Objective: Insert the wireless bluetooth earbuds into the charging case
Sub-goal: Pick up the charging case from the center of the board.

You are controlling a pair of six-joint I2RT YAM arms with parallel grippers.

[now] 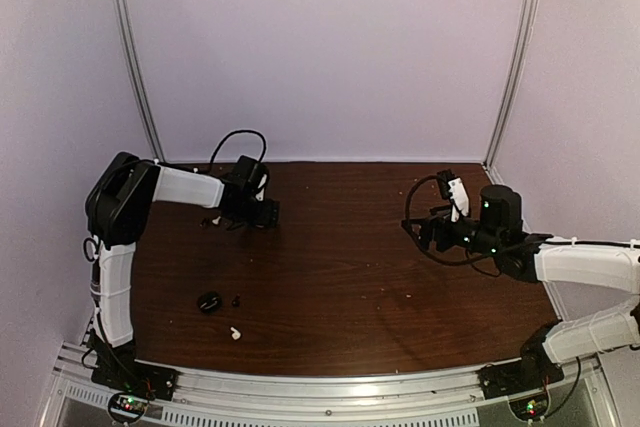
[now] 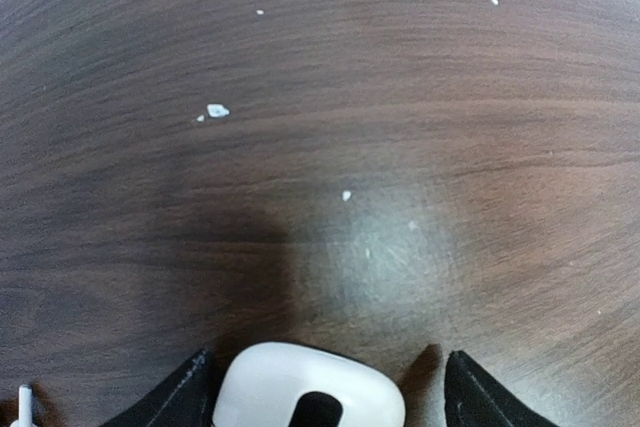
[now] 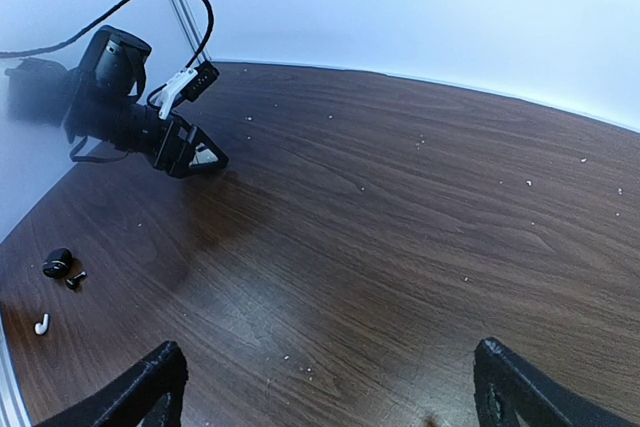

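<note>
Straddling a white charging case (image 2: 270, 382), cut off below.
My left fingers (image 2: 175, 402) gape around it, right fingers (image 3: 140, 392) wide; speckled wooden tabletop (image 2: 400, 97), pale walls (image 1: 330, 47).

You won't find any legible text, labels, brands or numbers in these views; nothing here can be read.

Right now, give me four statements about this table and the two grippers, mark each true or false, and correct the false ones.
1. The right gripper is open with nothing between its fingers. True.
2. The left gripper straddles a white case. True.
3. The black case lies beside the right arm. False: it lies front left, near the left arm's base.
4. The white earbud sits inside the black case. False: it lies loose on the table, apart from the case.
</note>
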